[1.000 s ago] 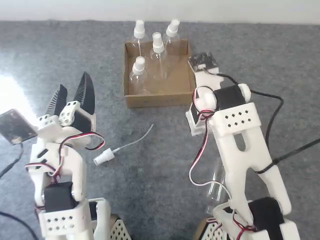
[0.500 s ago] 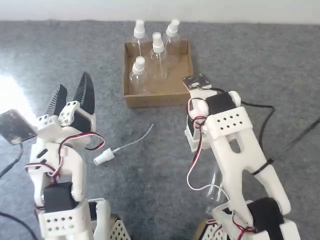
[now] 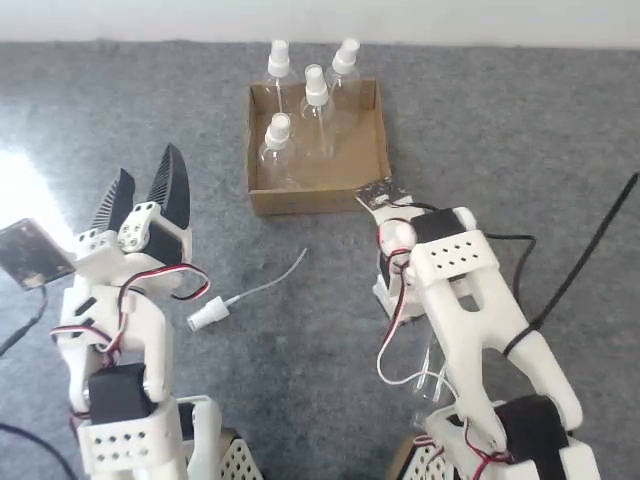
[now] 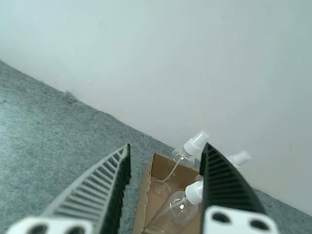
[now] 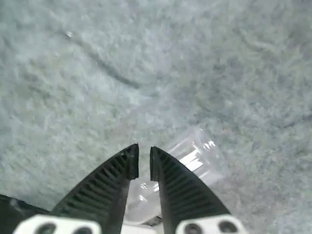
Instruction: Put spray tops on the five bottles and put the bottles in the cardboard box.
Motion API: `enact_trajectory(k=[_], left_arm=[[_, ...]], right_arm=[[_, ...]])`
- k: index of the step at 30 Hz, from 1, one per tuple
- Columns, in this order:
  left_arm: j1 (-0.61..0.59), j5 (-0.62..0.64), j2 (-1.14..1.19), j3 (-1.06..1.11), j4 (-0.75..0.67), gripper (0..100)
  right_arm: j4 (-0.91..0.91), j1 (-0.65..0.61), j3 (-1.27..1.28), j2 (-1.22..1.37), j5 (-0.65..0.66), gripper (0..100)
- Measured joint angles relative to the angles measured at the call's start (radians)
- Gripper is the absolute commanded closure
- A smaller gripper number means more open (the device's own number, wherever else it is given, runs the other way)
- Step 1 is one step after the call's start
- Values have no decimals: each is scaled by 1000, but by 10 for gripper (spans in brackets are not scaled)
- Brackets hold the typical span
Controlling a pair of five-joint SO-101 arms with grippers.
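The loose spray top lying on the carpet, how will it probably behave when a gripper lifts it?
The spray top looks small and plastic, so probably light. Its thin tube is curved, so it will likely bend and swing. Lying on soft carpet, it should hardly roll.

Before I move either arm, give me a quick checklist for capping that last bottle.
1. Four capped bottles standing in the cardboard box: ok.
2. Loose spray top lying free on the carpet, nothing on it: ok.
3. Last bottle upright for capping: not ok, it lies on its side under the right arm.
4. The left jaws open for the spray top: ok.
5. The right jaws wide enough for the bottle: not ok, nearly closed.
6. Which way the bottle's neck points: cannot tell.
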Motion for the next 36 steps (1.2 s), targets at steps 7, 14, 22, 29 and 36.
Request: enact_trajectory(k=[7,14,22,29,36], left_arm=[[0,0,0,0,0,782],[0,0,0,0,0,782],[0,0,0,0,0,782],[0,0,0,0,0,782],[0,0,0,0,0,782]], right_arm=[[0,176,5,0,213,981],[-6,331,91,-3,457,981],[-2,428,92,-3,560,981],[84,430,31,-2,563,980],[187,430,26,-2,569,978]])
